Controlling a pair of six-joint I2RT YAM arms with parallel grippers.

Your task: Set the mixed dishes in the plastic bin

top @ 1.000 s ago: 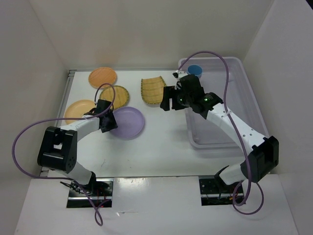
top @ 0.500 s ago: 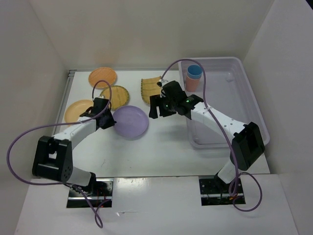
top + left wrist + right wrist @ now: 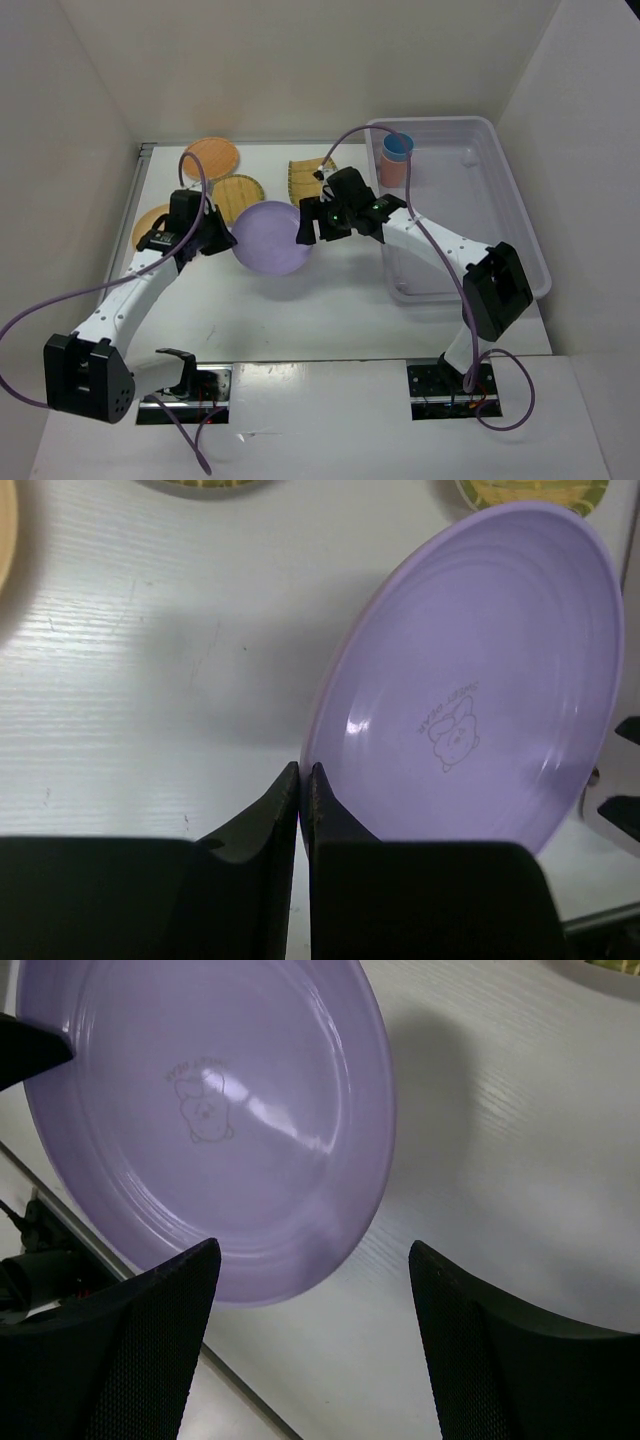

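**While the left hand (image 3: 303,775) clamps its rim, the lavender plate (image 3: 270,237) hangs tilted between the arms**

Because the left hand's fingers are pinched together on the plate's left edge, the plate hangs moderately tilted above the surface (image 3: 330,300), its hollow face (with a small rabbit print in the middle) turned mostly upward. It casts a shadow on the surface and sits left of the bin (image 3: 500,130), outside it. The right hand (image 3: 310,1260) faces the plate from the right with its fingers spread wide apart. In the right wrist view the plate's rim lies in line with the gap between them, and whether either finger touches it cannot be told.

In the bin's far left corner a blue cup (image 3: 398,146) sits nested in a coral cup (image 3: 392,170). On the surface to the far left lie an orange plate (image 3: 211,156), a round yellow plate (image 3: 237,195) and a squarish yellow plate (image 3: 305,180). A second orange plate (image 3: 150,222) shows partly under the left arm.
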